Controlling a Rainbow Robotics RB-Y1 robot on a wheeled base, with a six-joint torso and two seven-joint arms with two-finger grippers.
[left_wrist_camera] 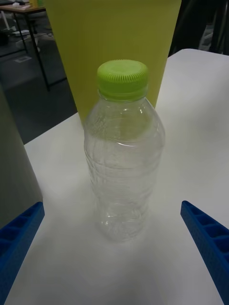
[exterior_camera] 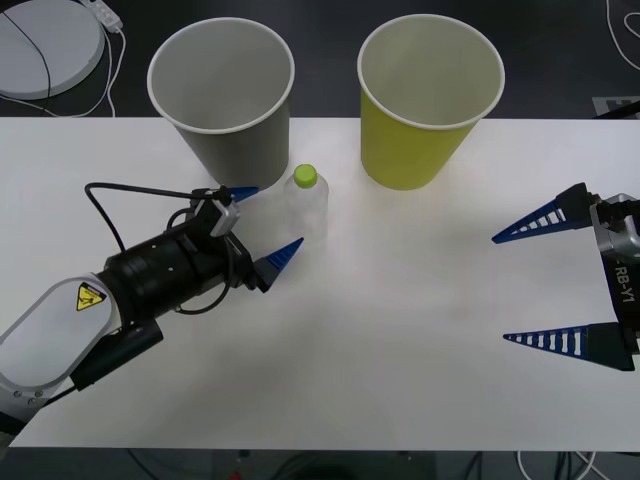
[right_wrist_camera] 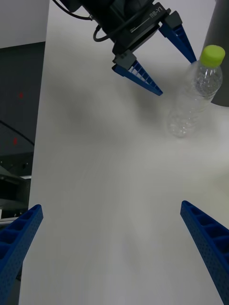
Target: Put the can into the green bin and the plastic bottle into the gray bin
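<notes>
Front view: the left gripper [exterior_camera: 262, 220] is sitting with fingers spread apart, the bottle [exterior_camera: 307, 205] standing upright just ahead between them, likely lined up for a grasp, the gray bin [exterior_camera: 222, 95] close behind. Right gripper [exterior_camera: 545, 285] is waiting, spread, well apart.

Green bin [left_wrist_camera: 114, 43] rim cut off; gray bin [right_wrist_camera: 220, 52] mostly cropped.

White table [exterior_camera: 400, 330]; dark floor [exterior_camera: 320, 60] beyond its far edge. Round grey-white disc [exterior_camera: 45, 45] with white cable [exterior_camera: 118, 60] on floor. Small desk [left_wrist_camera: 24, 14] in room behind.
</notes>
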